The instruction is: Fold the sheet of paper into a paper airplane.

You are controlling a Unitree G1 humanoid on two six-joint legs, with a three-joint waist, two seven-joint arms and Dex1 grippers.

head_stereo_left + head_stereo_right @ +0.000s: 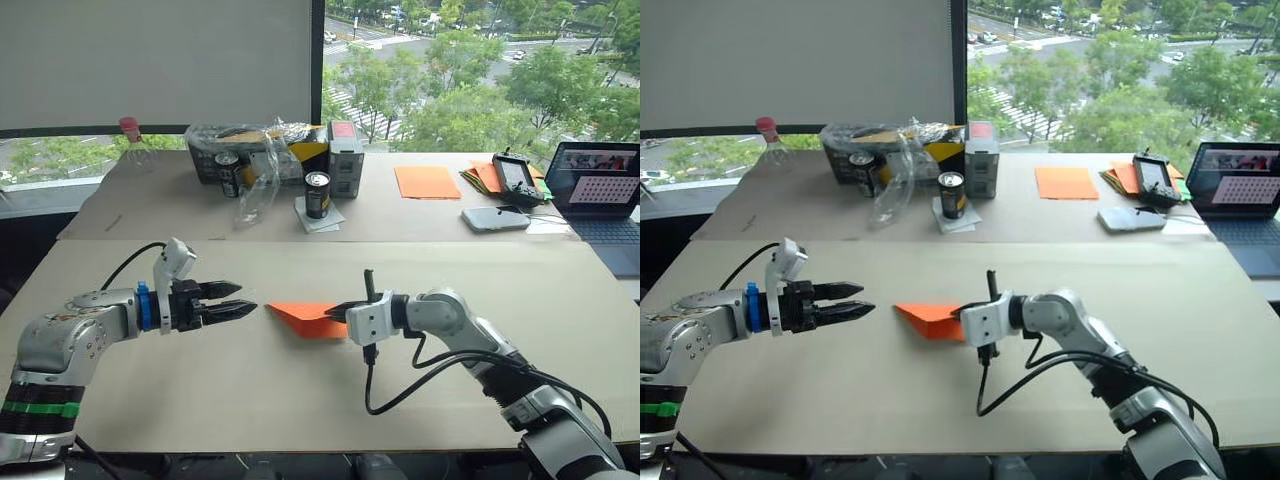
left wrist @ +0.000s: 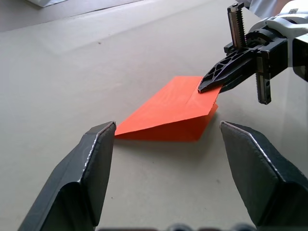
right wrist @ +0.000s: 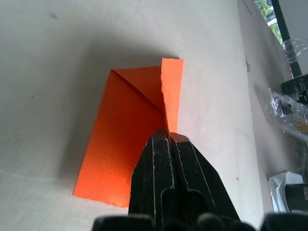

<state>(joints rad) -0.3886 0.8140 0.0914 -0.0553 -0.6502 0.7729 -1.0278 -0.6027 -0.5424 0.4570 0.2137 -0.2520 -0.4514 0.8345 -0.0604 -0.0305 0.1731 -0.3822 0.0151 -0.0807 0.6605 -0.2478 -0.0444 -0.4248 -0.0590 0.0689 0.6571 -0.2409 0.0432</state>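
Paper airplane (image 3: 126, 144), upright flap in right hand (image 3: 168, 136)

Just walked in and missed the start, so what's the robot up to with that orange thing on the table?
It is folding a paper airplane. The orange paper is already a narrow, layered wedge lying on the near table. The right gripper is shut on one raised flap at the wedge's wide end. The left gripper hovers open just off the pointed end, not touching the paper. A smooth orange sheet, drink cans and a laptop sit on the far table.
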